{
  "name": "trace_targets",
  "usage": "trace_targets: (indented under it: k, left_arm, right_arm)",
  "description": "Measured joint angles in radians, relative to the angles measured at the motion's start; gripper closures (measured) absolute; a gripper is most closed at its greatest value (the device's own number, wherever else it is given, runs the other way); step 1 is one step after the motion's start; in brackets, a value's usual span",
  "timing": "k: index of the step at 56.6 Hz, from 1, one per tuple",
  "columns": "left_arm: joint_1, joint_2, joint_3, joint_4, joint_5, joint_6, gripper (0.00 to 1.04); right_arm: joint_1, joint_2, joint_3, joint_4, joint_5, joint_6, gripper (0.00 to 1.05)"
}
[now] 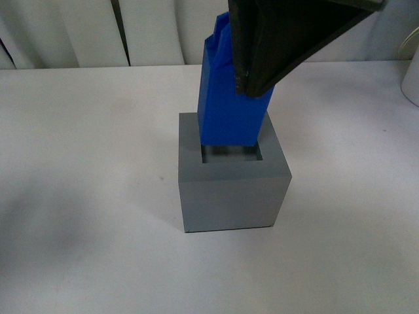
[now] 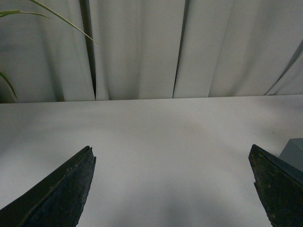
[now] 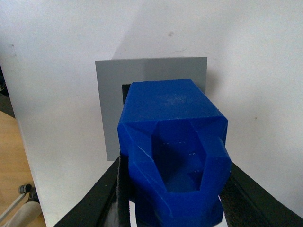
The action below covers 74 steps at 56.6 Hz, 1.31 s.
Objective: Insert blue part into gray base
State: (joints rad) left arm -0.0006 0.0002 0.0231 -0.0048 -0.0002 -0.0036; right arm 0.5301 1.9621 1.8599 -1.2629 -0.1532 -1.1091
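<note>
The gray base point(image 1: 232, 190) stands on the white table in the middle of the front view. The blue part point(image 1: 229, 108) is held upright with its lower end just above the base's square recess. My right gripper point(image 1: 262, 59) is shut on the blue part's upper end, coming in from the top right. In the right wrist view the blue part point(image 3: 173, 146) fills the space between the fingers point(image 3: 102, 198), with the gray base point(image 3: 111, 99) behind it. My left gripper point(image 2: 173, 189) is open and empty over bare table; a corner of the gray base point(image 2: 294, 151) shows by one finger.
White curtains point(image 1: 157, 33) hang behind the table's far edge. A white object point(image 1: 411, 78) stands at the far right edge of the table. A green plant leaf point(image 2: 47, 14) shows in the left wrist view.
</note>
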Motion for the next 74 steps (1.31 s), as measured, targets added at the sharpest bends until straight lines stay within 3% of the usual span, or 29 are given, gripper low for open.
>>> trace_targets:
  k: [54,68,70,74]
  left_arm:
    - [0.0,0.0,0.0,0.0,0.0,0.0,0.06]
    - [0.0,0.0,0.0,0.0,0.0,0.0,0.06]
    - [0.0,0.0,0.0,0.0,0.0,0.0,0.06]
    - [0.0,0.0,0.0,0.0,0.0,0.0,0.06]
  right_arm:
    - [0.002,0.0,-0.057,0.033,0.005,-0.007,0.58]
    - [-0.006,-0.002,-0.062,0.062,-0.021,-0.008,0.09]
    - [-0.009,-0.005,-0.064,0.069,-0.027,-0.005,0.06]
    - [-0.018,-0.017,-0.068,0.081,-0.034,-0.004,0.08]
